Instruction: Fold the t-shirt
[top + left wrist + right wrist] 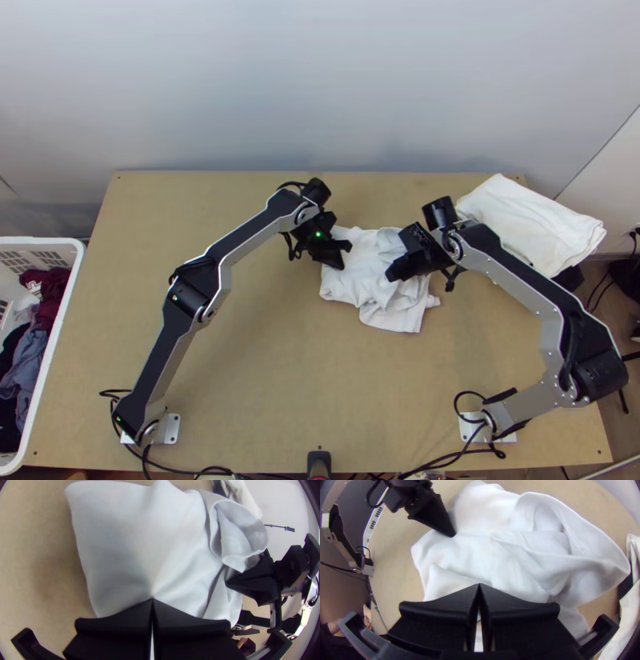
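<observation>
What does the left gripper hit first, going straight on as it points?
The t-shirt, which the left gripper seems to pinch; next, probably the table beneath, though cloth thickness there is unclear.

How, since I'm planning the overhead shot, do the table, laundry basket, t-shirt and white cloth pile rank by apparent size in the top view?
Largest to smallest:
1. Table
2. Laundry basket, cut off by the view's edge
3. T-shirt and white cloth pile: too alike to rank, both partly covered
</observation>
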### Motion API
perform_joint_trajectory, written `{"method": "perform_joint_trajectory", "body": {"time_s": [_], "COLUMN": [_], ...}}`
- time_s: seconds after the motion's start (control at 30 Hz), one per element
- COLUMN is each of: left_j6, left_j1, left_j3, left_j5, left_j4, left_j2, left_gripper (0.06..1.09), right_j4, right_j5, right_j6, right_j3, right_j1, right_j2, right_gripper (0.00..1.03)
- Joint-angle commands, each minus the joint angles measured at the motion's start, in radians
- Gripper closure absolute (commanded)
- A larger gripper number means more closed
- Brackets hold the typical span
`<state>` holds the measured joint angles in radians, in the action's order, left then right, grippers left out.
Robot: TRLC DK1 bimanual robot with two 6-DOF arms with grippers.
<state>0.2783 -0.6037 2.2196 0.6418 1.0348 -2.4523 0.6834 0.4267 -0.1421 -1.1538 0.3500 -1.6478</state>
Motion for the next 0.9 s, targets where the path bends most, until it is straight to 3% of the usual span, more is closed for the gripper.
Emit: {"method": "perform_joint_trajectory", "body": {"time_s": [0.0, 0.23, 0.33, 0.5, 0.77, 0.8, 0.83, 0.87], "left_j6": [-0.002, -0.002, -0.002, -0.018, -0.134, -0.139, -0.143, -0.143], "left_j1": [-0.007, -0.01, -0.01, -0.013, -0.033, -0.033, -0.031, -0.027], "left_j3": [0.008, 0.012, 0.017, 0.017, 0.017, 0.015, 0.015, 0.015], "left_j5": [-0.018, -0.024, -0.024, -0.021, -0.01, -0.011, -0.011, -0.011], "left_j4": [-0.012, -0.018, -0.018, -0.009, 0.088, 0.093, 0.097, 0.1], "left_j2": [-0.02, -0.036, -0.037, -0.034, 0.012, 0.018, 0.026, 0.035], "left_gripper": [1.04, 1.04, 1.05, 1.04, 1.04, 1.0, 0.89, 0.7], "right_j4": [-0.087, -0.058, 0.028, 0.119, 0.142, 0.142, 0.142, 0.142], "right_j5": [-0.149, -0.146, -0.144, -0.135, -0.04, -0.029, -0.02, -0.011], "right_j6": [-0.031, -0.1, -0.163, -0.189, -0.021, -0.004, 0.018, 0.033], "right_j3": [0.098, 0.286, 0.313, 0.296, 0.236, 0.23, 0.223, 0.215], "right_j1": [-0.078, -0.315, -0.402, -0.457, -0.431, -0.43, -0.43, -0.431], "right_j2": [-0.014, 0.246, 0.345, 0.433, 0.372, 0.362, 0.355, 0.35], "right_gripper": [0.99, 0.99, 0.99, 0.99, 0.9, 0.88, 0.84, 0.78]}}
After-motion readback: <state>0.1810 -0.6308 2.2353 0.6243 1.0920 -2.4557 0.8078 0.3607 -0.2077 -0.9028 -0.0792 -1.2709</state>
